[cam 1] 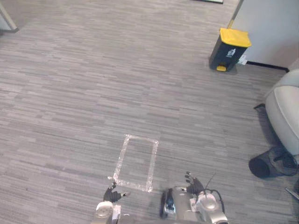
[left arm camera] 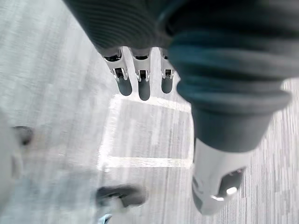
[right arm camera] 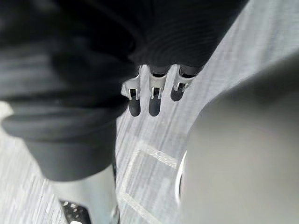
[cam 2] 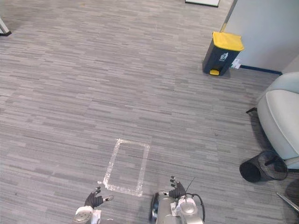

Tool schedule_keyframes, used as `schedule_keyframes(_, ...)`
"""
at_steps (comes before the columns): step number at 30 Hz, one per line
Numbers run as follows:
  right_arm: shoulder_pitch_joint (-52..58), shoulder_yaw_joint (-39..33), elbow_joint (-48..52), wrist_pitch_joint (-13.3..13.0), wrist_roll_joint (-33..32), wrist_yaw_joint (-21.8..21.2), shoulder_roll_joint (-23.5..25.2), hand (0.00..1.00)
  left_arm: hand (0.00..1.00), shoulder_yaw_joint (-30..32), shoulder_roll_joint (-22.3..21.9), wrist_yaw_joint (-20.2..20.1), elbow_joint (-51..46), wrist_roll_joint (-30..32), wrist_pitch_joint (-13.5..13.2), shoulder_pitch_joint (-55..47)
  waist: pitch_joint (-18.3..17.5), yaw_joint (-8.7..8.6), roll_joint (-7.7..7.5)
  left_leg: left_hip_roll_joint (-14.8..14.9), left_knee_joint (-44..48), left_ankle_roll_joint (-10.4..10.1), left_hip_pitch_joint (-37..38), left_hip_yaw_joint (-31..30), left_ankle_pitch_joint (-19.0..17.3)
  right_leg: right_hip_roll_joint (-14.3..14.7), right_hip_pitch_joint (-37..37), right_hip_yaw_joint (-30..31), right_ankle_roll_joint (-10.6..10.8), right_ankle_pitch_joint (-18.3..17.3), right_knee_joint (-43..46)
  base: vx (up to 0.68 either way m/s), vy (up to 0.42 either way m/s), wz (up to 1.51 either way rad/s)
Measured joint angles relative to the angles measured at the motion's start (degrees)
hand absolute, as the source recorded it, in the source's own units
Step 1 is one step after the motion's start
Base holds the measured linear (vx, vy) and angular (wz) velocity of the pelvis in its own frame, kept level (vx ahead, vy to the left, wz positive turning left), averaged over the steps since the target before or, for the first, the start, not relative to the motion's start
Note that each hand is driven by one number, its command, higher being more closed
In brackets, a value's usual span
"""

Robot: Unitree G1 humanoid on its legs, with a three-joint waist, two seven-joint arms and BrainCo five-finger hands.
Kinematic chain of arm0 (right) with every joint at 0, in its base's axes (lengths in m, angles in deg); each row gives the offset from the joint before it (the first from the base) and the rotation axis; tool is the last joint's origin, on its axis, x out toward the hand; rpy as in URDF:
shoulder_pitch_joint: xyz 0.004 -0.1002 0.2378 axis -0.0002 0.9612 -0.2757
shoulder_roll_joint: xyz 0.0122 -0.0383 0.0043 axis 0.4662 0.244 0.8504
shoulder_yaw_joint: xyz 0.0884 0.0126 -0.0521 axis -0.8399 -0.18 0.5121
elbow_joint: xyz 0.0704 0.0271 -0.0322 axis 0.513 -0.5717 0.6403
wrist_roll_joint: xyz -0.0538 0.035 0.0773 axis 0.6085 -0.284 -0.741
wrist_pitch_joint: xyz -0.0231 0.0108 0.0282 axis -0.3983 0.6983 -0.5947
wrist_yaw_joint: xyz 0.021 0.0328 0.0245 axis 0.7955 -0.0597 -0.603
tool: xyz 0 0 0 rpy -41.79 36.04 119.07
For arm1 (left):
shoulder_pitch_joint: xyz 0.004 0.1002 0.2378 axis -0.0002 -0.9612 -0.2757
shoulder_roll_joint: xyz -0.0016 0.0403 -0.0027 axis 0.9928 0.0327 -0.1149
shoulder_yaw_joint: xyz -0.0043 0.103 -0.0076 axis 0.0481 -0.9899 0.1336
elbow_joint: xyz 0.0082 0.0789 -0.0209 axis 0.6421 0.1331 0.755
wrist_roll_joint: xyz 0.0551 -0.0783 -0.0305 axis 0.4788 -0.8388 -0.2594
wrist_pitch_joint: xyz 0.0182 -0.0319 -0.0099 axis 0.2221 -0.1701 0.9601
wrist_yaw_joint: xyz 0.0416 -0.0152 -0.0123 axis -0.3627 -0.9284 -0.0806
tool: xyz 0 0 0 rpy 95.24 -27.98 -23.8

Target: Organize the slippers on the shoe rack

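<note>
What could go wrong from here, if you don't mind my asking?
Ahead lies carpet with a taped rectangle, so the empty left hand and right hand may reach at nothing useful. A turn to the right could bump the black mesh wastebasket beside the white armchair.

Straight-fingered left hand (cam 1: 111, 194) and right hand (cam 1: 193, 184)

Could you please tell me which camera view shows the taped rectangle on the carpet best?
The right eye view: the taped rectangle shows with its full outline, nothing covering it. The left eye view shows it equally whole, slightly farther from the picture's bottom edge. Both wrist views catch just part of its outline.
</note>
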Motion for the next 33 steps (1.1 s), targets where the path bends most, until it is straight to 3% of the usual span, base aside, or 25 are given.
schedule_keyframes(2,0.0,-0.67,0.16,0.23,-0.13,-0.15,-0.23,0.0,0.0,-1.27,-0.27,-0.1,0.19,0.22,-0.1,2.03,0.02,-0.54,0.54,0.82,3.98,-1.83,-1.63,-1.43,3.13,-0.52,-1.4,-0.35,0.13,-5.58,5.47,0.57,-0.137,0.09)
schedule_keyframes(4,0.1,-1.25,0.25,0.53,-0.15,-0.14,-0.18,0.0,0.0,-1.67,-0.37,-0.44,0.61,1.09,-0.12,2.93,0.08,-1.07,0.6,3.69,18.09,-2.24,-5.99,-2.6,7.1,-0.09,1.17,-0.8,0.27,-9.86,6.93,0.44,-0.149,0.05)
schedule_keyframes(5,0.52,-1.12,0.25,0.75,-0.19,-0.12,-0.06,0.0,0.0,-1.61,-0.59,-0.67,0.89,1.15,-0.04,3.07,0.46,-1.18,1.1,7.66,31.11,-2.52,-10.21,-2.82,12.96,1.41,5.34,-0.44,0.06,-11.31,4.83,0.46,-0.1,-0.25)
schedule_keyframes(6,1.17,-1.0,0.16,1.03,-0.37,-0.04,0.22,0.0,0.0,-1.46,-0.78,-0.73,0.74,1.16,-0.08,2.99,0.4,-0.96,1.47,11.92,42.47,-1.71,-14.44,-0.87,10.99,3.73,9.75,0.4,-0.41,-11.9,1.68,0.55,-0.08,-0.46)
schedule_keyframes(8,1.66,-1.05,-0.76,1.24,-0.57,-0.03,0.36,0.0,0.0,-1.39,-0.75,-0.77,0.57,1.12,-0.05,2.69,0.63,-0.2,0.34,13.86,48.0,-0.66,-18.52,2.68,6.98,4.71,14.95,2.82,-0.53,-12.18,-2.17,0.43,-0.017,-0.6)
schedule_keyframes(11,1.88,-2.53,-2.11,1.4,-0.84,0.28,0.44,0.0,0.0,-1.22,-1.18,-0.78,-0.53,1.07,-0.06,1.66,0.77,0.47,-0.31,11.92,35.74,-0.52,-23.74,2.46,3.26,4.81,19.46,7.64,0.41,-11.57,-5.77,0.41,0.116,-0.87)
schedule_keyframes(14,1.74,-2.89,-2.13,1.85,-0.82,0.87,0.91,0.0,0.0,-0.99,-1.08,-0.54,-1.25,1.01,-0.06,1.62,1.0,1.29,-0.55,6.54,19.73,-0.8,-25.72,-7.68,2.66,4.32,20.82,14.38,0.72,-11.49,-5.94,0.25,0.218,-1.2)
schedule_keyframes(15,1.94,-2.81,-2.13,1.8,-0.8,1.1,1.26,0.0,0.0,-1.02,-1.12,-0.44,-1.29,0.94,-0.08,1.52,0.85,1.78,-0.48,3.33,12.37,-1.39,-25.17,-16.04,3.57,4.06,21.35,18.03,2.51,-11.9,-5.74,0.26,0.335,-1.57)
schedule_keyframes(16,2.1,-2.71,-2.08,1.74,-0.74,1.17,1.2,0.0,0.0,-1.04,-1.48,-0.39,-1.19,0.91,-0.09,1.4,0.46,1.99,0.78,2.36,6.96,-0.93,-25.09,-21.87,6.79,4.35,21.11,21.0,4.84,-13.16,-4.75,0.31,0.438,-1.8)
schedule_keyframes(17,2.09,-2.77,-2.04,1.64,-0.59,1.19,0.38,0.0,0.0,-1.1,-2.04,-0.37,-0.78,0.88,-0.08,1.46,0.79,2.05,1.33,2.34,7.2,-3.67,-24.75,-22.84,11.21,4.56,20.99,22.94,6.88,-14.36,-3.86,0.24,0.387,-1.24)
schedule_keyframes(18,2.01,-2.81,-2.14,1.82,-0.54,1.33,0.64,0.0,0.0,-1.13,-1.85,-0.38,-0.62,0.86,-0.04,1.8,0.91,2.13,0.79,1.68,7.87,-3.09,-24.25,-21.67,11.02,4.02,20.88,24.09,7.25,-14.48,-3.52,0.17,0.381,-0.96)
schedule_keyframes(20,3.56,-2.43,-1.91,1.76,-0.52,1.12,1.53,0.0,0.0,-1.19,-0.25,-0.02,-0.45,0.46,-0.09,1.55,-0.83,2.37,-1.78,-0.75,6.49,-0.81,-22.16,-15.64,9.68,0.32,20.36,25.31,9.4,-13.47,-5.19,0.11,0.328,-0.95)
schedule_keyframes(21,3.69,-2.43,-1.93,1.76,-0.53,1.11,1.74,0.0,0.0,-1.23,0.0,-0.03,-0.44,0.42,-0.08,1.44,-0.93,2.43,-1.86,-1.1,6.34,-0.57,-22.01,-15.13,9.54,-0.09,20.35,25.76,9.75,-13.31,-5.49,0.08,0.235,-0.8)
schedule_keyframes(23,4.09,-2.49,-1.89,1.71,-0.65,1.12,2.4,0.0,0.0,-1.92,1.07,0.0,0.07,0.43,0.03,1.11,-1.71,2.12,-3.44,-2.61,5.34,0.93,-20.95,-11.75,8.79,-1.96,19.97,27.73,11.9,-12.06,-7.16,0.05,0.251,-0.77)
schedule_keyframes(25,4.02,-2.48,-2.01,1.68,-0.6,1.07,2.39,0.0,0.0,-2.88,1.3,-0.03,0.18,0.44,0.0,1.19,-1.76,2.08,-3.53,-2.98,4.03,1.81,-19.61,-8.49,8.41,-2.94,18.25,26.67,12.6,-11.36,-6.29,0.0,0.191,-0.78)
schedule_keyframes(26,3.81,-2.48,-2.12,1.61,-0.58,1.06,1.97,0.0,0.0,-3.42,1.37,-0.04,0.22,0.44,0.04,1.01,-1.78,2.06,-2.97,-2.61,2.52,2.46,-18.27,-5.64,8.89,-4.31,17.05,19.37,11.48,-10.57,-4.68,0.0,0.134,-0.96)
schedule_keyframes(27,3.49,-2.48,-2.38,1.6,-0.58,1.08,1.88,0.0,0.0,-3.4,1.5,-0.01,0.2,0.43,0.03,0.61,-1.62,2.09,-2.64,-2.59,0.81,2.66,-16.28,-2.56,9.18,-7.02,16.12,6.69,9.69,-11.14,-2.1,0.0,0.107,-1.03)
schedule_keyframes(29,3.48,-2.59,-2.4,1.38,-0.65,1.16,1.79,0.0,0.0,-3.49,1.58,-0.04,0.74,0.45,0.05,0.27,-1.93,1.56,-2.21,-2.7,-0.55,2.55,-14.68,-0.43,9.24,-9.39,16.16,-4.09,8.83,-10.85,-0.66,0.03,0.045,-0.76)
schedule_keyframes(30,3.43,-2.61,-2.39,0.93,-0.63,1.15,1.7,0.0,0.0,-3.73,1.56,-0.05,1.38,0.48,0.09,0.16,-2.12,0.56,-1.86,-2.77,-2.35,2.04,-13.37,0.33,9.91,-9.27,16.12,-5.5,8.41,-10.59,-0.77,0.05,0.007,-0.53)
schedule_keyframes(33,3.3,-2.78,-2.6,0.62,-0.61,1.18,1.48,0.0,0.0,-3.92,0.65,-0.5,1.95,0.93,0.09,0.35,-2.28,0.17,-1.54,-2.69,-5.84,1.09,-11.09,3.5,11.0,-7.84,14.94,-4.13,7.84,-10.22,-1.23,0.06,-0.007,-0.52)
